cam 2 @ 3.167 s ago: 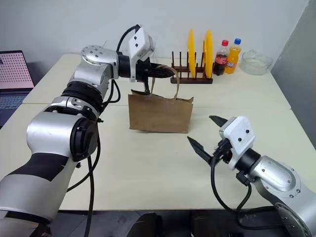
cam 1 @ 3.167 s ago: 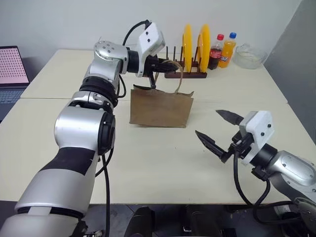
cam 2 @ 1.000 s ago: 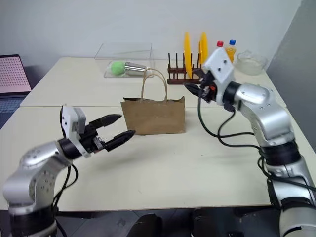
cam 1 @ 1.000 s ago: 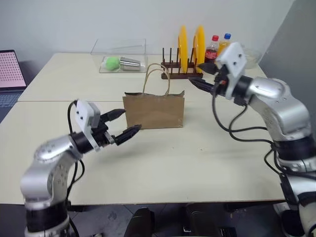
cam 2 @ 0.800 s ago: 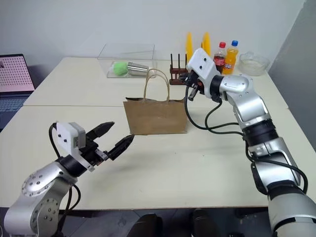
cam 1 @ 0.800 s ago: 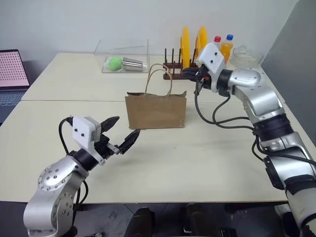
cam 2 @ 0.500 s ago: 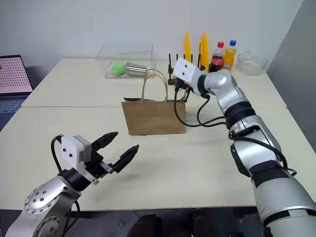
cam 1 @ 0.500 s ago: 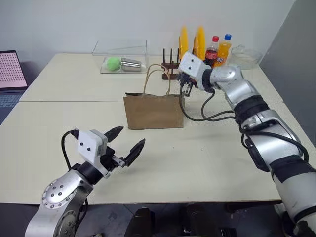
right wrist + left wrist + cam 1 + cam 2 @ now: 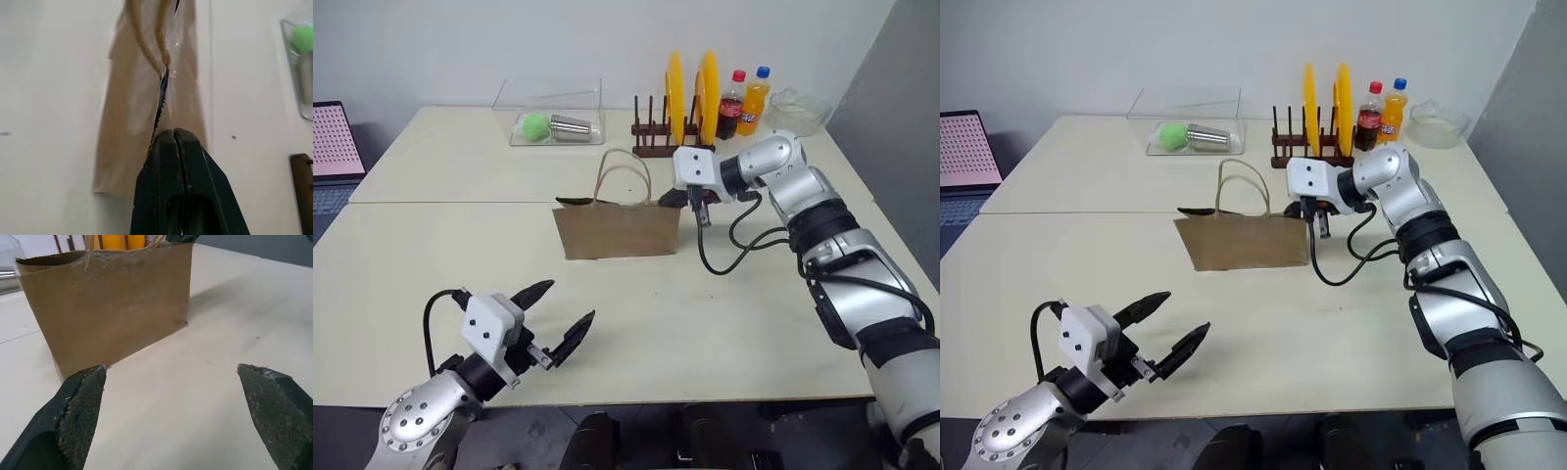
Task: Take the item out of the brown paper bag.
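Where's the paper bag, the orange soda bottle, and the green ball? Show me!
brown paper bag [image 9: 617, 231]: left eye view, middle of its front face.
orange soda bottle [image 9: 758, 104]: left eye view, its orange body.
green ball [image 9: 1171, 135]: right eye view, the ball's middle, inside the clear box.

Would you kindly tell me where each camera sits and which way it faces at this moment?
Left and right eye views: on the head, looking down over the table; both arms show, the right gripper at the brown paper bag.
Left wrist view: looks along the open left gripper toward the bag's side.
Right wrist view: looks over shut fingers at the bag's mouth.
All share the bag.
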You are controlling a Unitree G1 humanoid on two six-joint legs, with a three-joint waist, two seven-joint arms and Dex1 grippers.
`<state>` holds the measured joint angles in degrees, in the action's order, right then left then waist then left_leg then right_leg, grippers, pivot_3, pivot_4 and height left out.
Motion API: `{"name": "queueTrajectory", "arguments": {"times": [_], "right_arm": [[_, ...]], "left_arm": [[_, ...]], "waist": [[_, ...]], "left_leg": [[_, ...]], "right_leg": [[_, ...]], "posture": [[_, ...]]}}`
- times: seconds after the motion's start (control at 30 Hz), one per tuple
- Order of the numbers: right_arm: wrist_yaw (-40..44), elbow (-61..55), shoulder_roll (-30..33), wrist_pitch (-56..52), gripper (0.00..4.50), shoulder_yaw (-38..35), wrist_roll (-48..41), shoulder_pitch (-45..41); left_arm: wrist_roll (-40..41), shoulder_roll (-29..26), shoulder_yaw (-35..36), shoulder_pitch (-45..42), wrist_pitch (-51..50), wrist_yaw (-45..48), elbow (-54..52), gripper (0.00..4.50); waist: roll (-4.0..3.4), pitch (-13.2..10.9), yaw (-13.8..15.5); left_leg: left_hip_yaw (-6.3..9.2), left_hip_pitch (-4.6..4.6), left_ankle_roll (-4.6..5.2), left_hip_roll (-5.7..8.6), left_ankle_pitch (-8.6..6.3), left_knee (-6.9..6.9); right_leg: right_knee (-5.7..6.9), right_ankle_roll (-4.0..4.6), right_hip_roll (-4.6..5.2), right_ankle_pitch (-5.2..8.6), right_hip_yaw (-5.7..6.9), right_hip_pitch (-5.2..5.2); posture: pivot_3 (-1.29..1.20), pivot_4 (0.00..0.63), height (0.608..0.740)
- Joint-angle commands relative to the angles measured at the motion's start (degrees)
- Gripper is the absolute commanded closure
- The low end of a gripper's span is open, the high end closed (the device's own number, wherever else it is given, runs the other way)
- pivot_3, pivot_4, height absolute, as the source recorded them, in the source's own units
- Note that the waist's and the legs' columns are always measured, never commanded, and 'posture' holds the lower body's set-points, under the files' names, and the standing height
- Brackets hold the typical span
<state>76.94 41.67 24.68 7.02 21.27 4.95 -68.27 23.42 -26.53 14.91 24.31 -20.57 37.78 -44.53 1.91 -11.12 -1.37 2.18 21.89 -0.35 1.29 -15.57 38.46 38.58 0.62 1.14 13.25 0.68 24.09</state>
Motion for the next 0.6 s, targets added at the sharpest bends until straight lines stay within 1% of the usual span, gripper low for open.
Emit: {"name": "queueTrajectory", "arguments": {"times": [0.03, 0.2, 0.3, 0.4, 0.47, 0.57, 0.6], "right_arm": [[4.3, -13.9, 2.2, -7.0, 4.48, -1.2, -3.6, 4.3], [5.3, -25.3, 3.7, -13.8, 4.48, -1.0, -5.1, 9.8], [4.5, -28.3, 4.0, -15.3, 4.48, -1.1, -5.4, 11.5], [1.6, -31.1, 3.4, -16.8, 4.48, -3.6, -7.4, 12.9], [0.0, -35.2, 3.7, -19.8, 4.48, -5.9, -10.0, 15.0], [-1.8, -44.8, 6.0, -25.4, 4.48, -9.3, -14.2, 21.3], [-2.7, -48.1, 6.7, -27.5, 4.48, -10.1, -15.3, 23.8]], "left_arm": [[-0.5, -1.5, 1.4, 2.6, 3.8, 2.1, 0.2, 0.0], [-0.3, -3.7, 2.8, 5.0, 6.1, 3.9, 1.1, 0.0], [-0.5, -5.7, 3.2, 6.3, 7.2, 5.7, 0.7, 0.0], [-0.2, -8.0, 4.6, 7.0, 9.1, 8.4, 1.3, 0.0], [-0.3, -10.3, 5.1, 5.1, 11.0, 10.8, 3.4, 0.0], [-0.8, -14.7, 5.2, -0.7, 14.2, 15.0, 8.7, 0.0], [-1.2, -16.1, 4.8, -2.1, 15.7, 16.7, 10.4, 0.0]], "waist": [[-0.02, 0.0, 0.0], [-0.05, 0.0, 0.0], [-0.05, 0.0, 0.0], [-0.05, 0.0, 0.0], [-0.07, 0.0, 0.0], [-0.06, 0.0, 1.1], [-0.08, 0.0, 1.2]], "left_leg": [[0.0, 0.0, 0.0, 0.0, 0.0, -0.05], [0.01, -0.03, 0.0, -0.01, 0.0, -0.19], [0.02, -0.06, 0.0, -0.01, 0.0, -0.25], [0.01, -0.09, 0.0, -0.02, 0.0, -0.31], [0.02, -0.08, -0.01, -0.02, 0.0, -0.35], [0.17, -0.07, -0.01, -0.02, 0.01, -0.37], [0.21, -0.06, -0.02, -0.02, 0.01, -0.37]], "right_leg": [[-0.02, 0.0, 0.0, 0.0, 0.0, 0.01], [-0.06, 0.08, 0.0, 0.07, 0.03, 0.03], [-0.07, 0.09, 0.0, 0.11, 0.06, 0.03], [-0.08, 0.14, 0.0, 0.17, 0.07, 0.03], [-0.09, 0.17, 0.0, 0.17, 0.09, 0.04], [-0.1, 0.17, -0.01, 0.23, 0.24, 0.02], [-0.11, 0.03, -0.01, 0.33, 0.28, 0.01]], "posture": [[0.0, 0.15, 0.74], [0.0, 0.15, 0.74], [0.0, 0.15, 0.74], [0.0, 0.15, 0.74], [0.0, 0.15, 0.74], [0.0, 0.15, 0.74], [0.0, 0.15, 0.74]]}}
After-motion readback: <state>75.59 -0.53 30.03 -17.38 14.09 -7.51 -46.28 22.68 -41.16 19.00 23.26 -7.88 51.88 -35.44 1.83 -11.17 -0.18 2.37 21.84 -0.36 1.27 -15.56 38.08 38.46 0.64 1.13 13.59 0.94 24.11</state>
